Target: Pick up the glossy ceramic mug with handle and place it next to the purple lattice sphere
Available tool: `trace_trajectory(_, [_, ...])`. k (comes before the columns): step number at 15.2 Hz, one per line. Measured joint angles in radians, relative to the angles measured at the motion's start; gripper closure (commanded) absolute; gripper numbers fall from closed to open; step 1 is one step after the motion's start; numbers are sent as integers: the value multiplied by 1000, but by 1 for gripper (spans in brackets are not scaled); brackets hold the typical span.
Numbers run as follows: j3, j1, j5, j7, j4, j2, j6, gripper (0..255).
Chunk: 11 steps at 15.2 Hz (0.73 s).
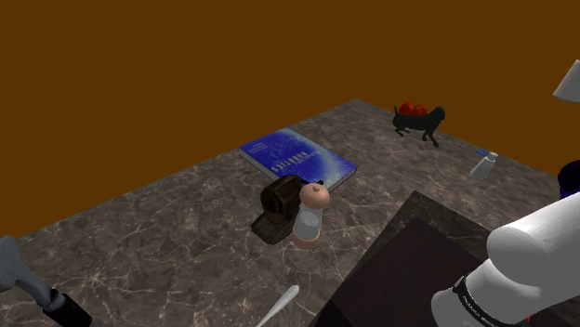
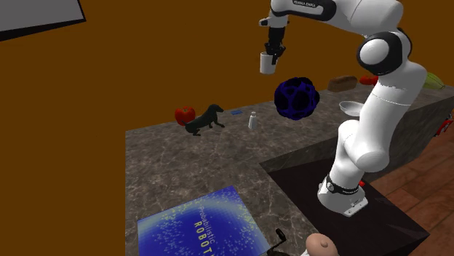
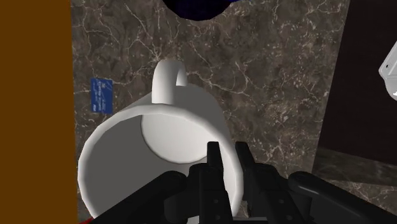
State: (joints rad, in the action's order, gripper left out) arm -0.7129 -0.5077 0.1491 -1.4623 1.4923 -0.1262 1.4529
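Note:
A plain white glossy mug [image 2: 268, 63] with a handle hangs high above the marble counter [image 2: 174, 164], a little to the second exterior view's left of the purple lattice sphere [image 2: 296, 98] and above it. My black gripper [image 2: 273, 52] points down and is shut on the mug's rim. In the wrist view the fingers [image 3: 214, 159] clasp the wall of the mug [image 3: 159, 146], one inside and one outside, with the handle pointing away from the hand. The sphere [image 3: 197, 7] lies just beyond the handle.
On the counter lie a blue book [image 1: 297, 156], a black dog figure [image 2: 204, 118] beside a red fruit [image 2: 185, 114], a small white bottle [image 2: 252, 120], a blue card [image 3: 100, 94] and a pale grinder [image 1: 309, 215] against a brown object [image 1: 279, 209]. A bowl [image 2: 351, 108] sits behind the arm.

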Motion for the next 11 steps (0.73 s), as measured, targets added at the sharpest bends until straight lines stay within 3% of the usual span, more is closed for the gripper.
trace_trajectory(5, [-96, -58, -42, -149, -50, 56, 5, 255])
trace_trajectory(11, [-99, -63, -25, -153, 36, 32, 76, 255])
